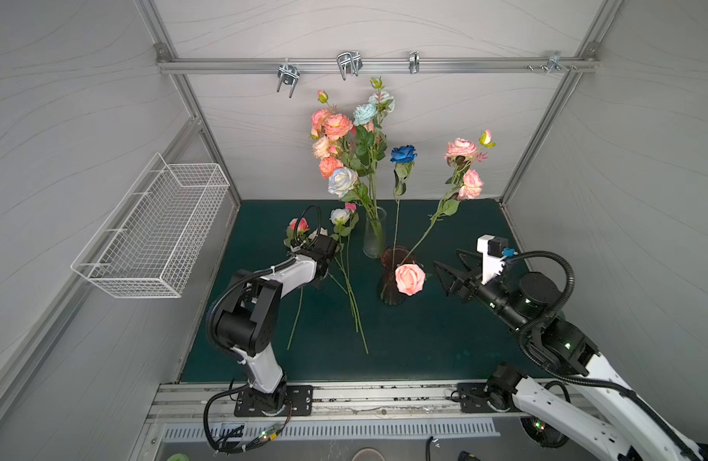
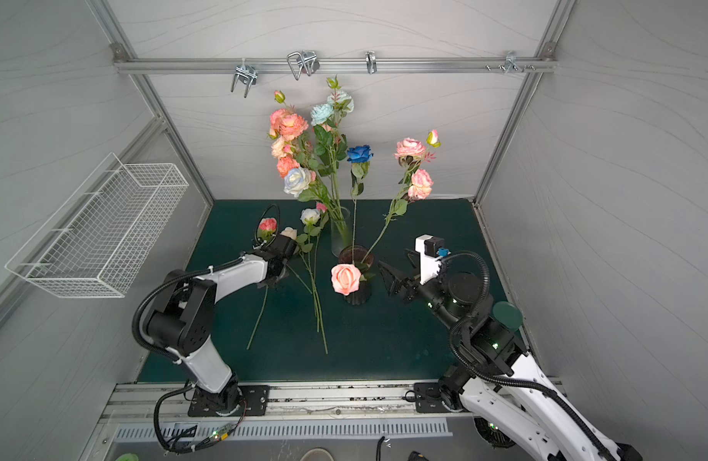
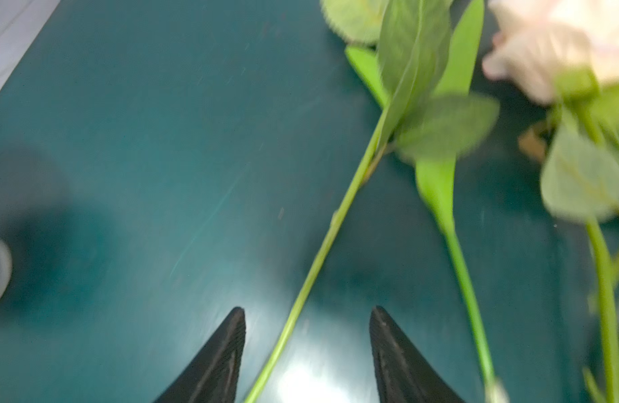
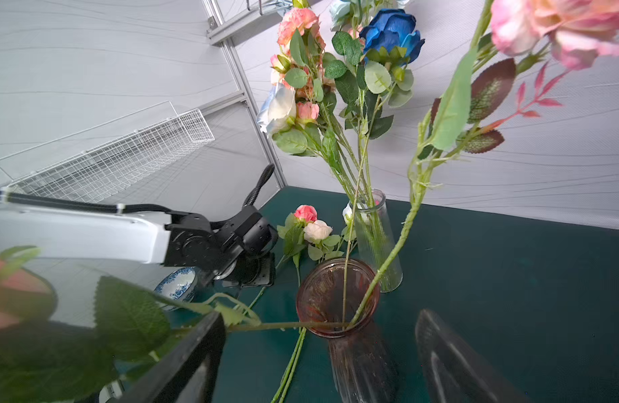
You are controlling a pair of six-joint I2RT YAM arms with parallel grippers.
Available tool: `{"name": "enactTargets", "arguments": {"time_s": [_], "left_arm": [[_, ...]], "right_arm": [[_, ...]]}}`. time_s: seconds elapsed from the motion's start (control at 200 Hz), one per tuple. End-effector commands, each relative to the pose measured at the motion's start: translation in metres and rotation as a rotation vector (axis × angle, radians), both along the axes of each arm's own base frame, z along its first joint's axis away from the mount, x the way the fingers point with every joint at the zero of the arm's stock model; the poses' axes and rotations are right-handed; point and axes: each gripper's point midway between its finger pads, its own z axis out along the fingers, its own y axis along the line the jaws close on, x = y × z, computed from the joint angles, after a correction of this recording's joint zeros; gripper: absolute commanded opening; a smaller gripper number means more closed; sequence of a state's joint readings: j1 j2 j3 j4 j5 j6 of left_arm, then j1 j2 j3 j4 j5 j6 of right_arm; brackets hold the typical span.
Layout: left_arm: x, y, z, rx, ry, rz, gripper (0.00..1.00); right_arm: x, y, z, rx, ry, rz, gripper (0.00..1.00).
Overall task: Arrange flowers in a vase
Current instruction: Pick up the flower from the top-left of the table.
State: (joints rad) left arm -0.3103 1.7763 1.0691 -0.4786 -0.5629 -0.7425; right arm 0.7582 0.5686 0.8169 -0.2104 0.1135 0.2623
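Observation:
A clear glass vase [image 1: 374, 236] at the back of the mat holds a tall bunch of pink, peach and pale blue flowers [image 1: 346, 137]. In front of it a dark reddish vase [image 1: 395, 279] [image 4: 336, 300] holds the deep blue rose [image 1: 403, 154], a pink spray [image 1: 462, 167] and a pink rose [image 1: 410, 278] that leans over its rim. My right gripper [image 1: 448, 271] [image 4: 322, 315] is open just right of this vase; the pink rose's stem lies against one fingertip [image 4: 210, 324]. Several loose flowers [image 1: 339, 217] lie on the mat. My left gripper [image 3: 308, 310] is open, astride one green stem [image 3: 336, 226].
A blue-and-white bowl [image 4: 177, 284] sits on the green mat [image 1: 424, 343] beneath the left arm. A white wire basket [image 1: 152, 235] hangs on the left wall. Metal hooks [image 1: 348, 64] hang from the back rail above the flowers.

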Motion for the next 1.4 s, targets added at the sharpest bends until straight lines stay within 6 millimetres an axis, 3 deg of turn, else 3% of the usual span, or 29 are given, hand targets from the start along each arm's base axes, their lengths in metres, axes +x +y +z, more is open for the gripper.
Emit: {"name": "enactTargets", "arguments": {"time_s": [0.0, 0.17, 0.4, 0.52, 0.755, 0.895, 1.04, 1.256, 1.396], "left_arm": [[0.024, 0.006, -0.005, 0.025, 0.016, -0.031, 0.59], [0.032, 0.012, -0.02, 0.06, 0.097, -0.007, 0.52], [0.036, 0.016, -0.028, 0.117, 0.188, 0.012, 0.16], [0.033, 0.014, -0.023, 0.095, 0.148, 0.015, 0.0], [0.011, 0.013, 0.013, 0.003, 0.007, 0.047, 0.0], [-0.016, 0.005, 0.064, -0.077, -0.163, 0.038, 0.0], [-0.042, -0.006, 0.14, -0.066, -0.348, -0.038, 0.0], [-0.069, -0.035, 0.291, -0.082, -0.795, -0.2, 0.0], [-0.08, -0.081, 0.382, -0.153, -1.071, -0.38, 0.0]], "right_arm": [[-0.013, -0.014, 0.014, 0.02, -0.02, -0.01, 0.87], [-0.021, -0.027, 0.021, 0.021, -0.043, -0.033, 0.88], [-0.029, -0.035, 0.029, 0.051, -0.067, -0.036, 0.88], [-0.031, -0.038, 0.033, 0.056, -0.074, -0.04, 0.88], [-0.031, -0.04, 0.034, 0.059, -0.078, -0.049, 0.88], [-0.031, -0.04, 0.036, 0.064, -0.085, -0.049, 0.88], [-0.031, -0.039, 0.039, 0.069, -0.093, -0.043, 0.89], [-0.032, -0.036, 0.044, 0.074, -0.101, -0.027, 0.89], [-0.031, -0.036, 0.047, 0.073, -0.1, -0.028, 0.89]]}}
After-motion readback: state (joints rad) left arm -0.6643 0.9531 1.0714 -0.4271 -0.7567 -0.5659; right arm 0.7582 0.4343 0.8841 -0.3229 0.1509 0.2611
